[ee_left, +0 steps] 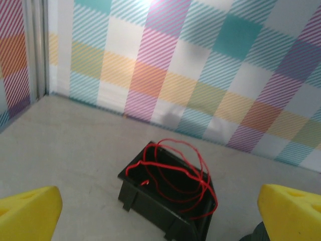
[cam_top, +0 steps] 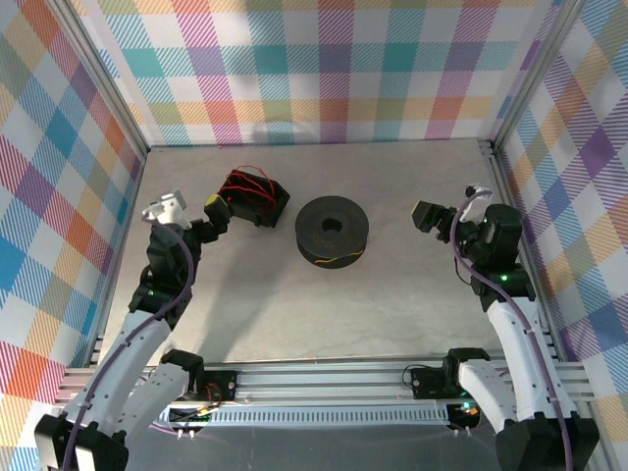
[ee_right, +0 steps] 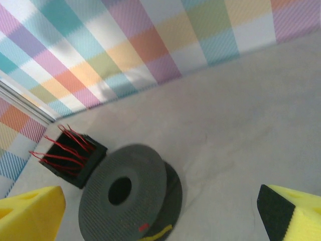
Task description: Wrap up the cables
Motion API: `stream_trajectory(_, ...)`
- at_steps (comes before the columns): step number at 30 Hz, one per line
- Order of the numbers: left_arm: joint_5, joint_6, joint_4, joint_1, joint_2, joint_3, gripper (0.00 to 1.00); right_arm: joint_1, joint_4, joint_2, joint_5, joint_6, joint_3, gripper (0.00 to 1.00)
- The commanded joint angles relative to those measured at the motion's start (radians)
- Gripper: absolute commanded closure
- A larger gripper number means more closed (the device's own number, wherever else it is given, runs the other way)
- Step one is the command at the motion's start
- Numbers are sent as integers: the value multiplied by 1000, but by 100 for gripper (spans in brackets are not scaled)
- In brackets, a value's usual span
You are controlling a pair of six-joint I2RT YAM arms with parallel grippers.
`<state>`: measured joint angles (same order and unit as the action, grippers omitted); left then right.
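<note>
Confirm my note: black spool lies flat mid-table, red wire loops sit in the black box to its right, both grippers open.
One error: the black box holding the red wire loops sits to the left of the spool, as the top external view shows. The spool lies flat mid-table; the left gripper and right gripper are open.

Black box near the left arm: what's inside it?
Loose loops of red wire sit inside the black box and spring up above its rim. The box floor beneath them is dark and partly covered, so I cannot tell whether anything else is in there.
</note>
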<state>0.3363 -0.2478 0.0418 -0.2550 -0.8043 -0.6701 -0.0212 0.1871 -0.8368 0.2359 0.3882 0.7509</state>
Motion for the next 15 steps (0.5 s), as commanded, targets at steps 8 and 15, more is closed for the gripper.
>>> stream_trajectory(8, -7, -227, -208, 11, -239, -91, 0, 1, -18, -141, 161, 119, -37, 1)
stream_trajectory(15, -183, -254, -229, 81, -389, -165, 0, -2, -40, -241, 264, 108, -22, 1)
